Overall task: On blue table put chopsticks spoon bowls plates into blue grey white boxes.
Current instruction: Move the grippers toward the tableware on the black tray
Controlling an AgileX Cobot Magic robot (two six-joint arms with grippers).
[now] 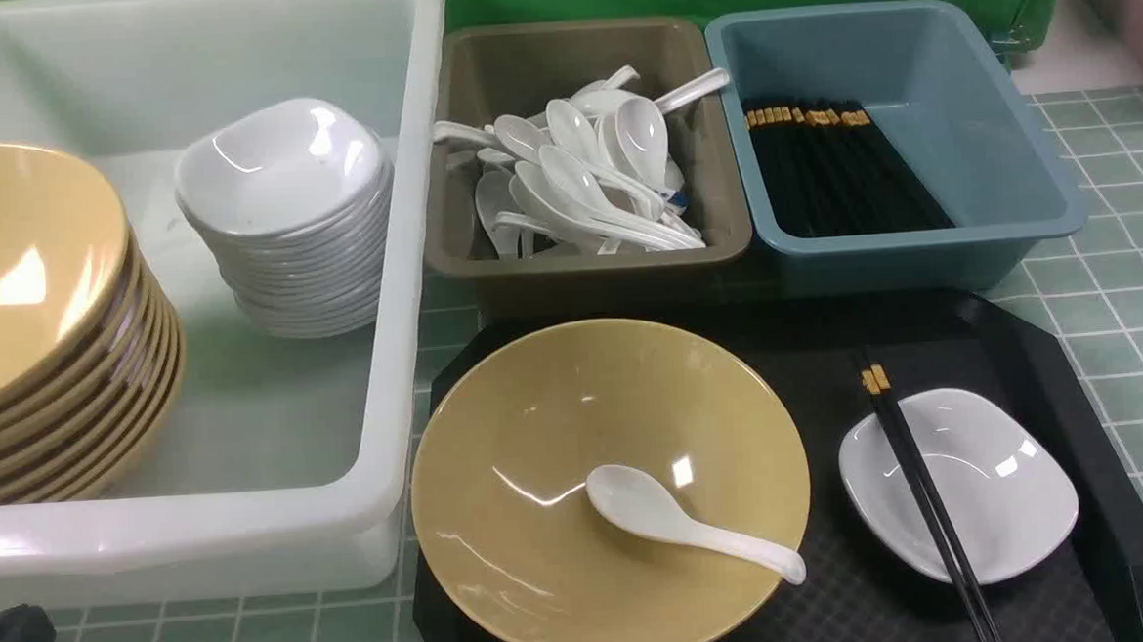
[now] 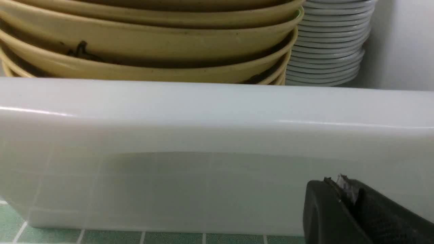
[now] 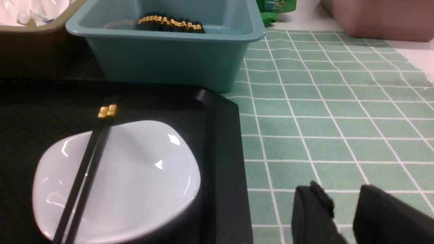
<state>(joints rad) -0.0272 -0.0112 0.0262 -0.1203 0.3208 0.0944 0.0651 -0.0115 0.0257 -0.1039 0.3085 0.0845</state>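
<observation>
3 boxes (image 1: 920, 256), 1 tray (image 1: 1114, 493).

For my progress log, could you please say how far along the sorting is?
Done: stacked bowls, stacked plates in the white tub, spoons in the olive-grey box, chopsticks in the blue box. In hand: nothing; left gripper shut, right gripper open. Left: tray bowl with spoon, plate with chopstick pair.
</observation>
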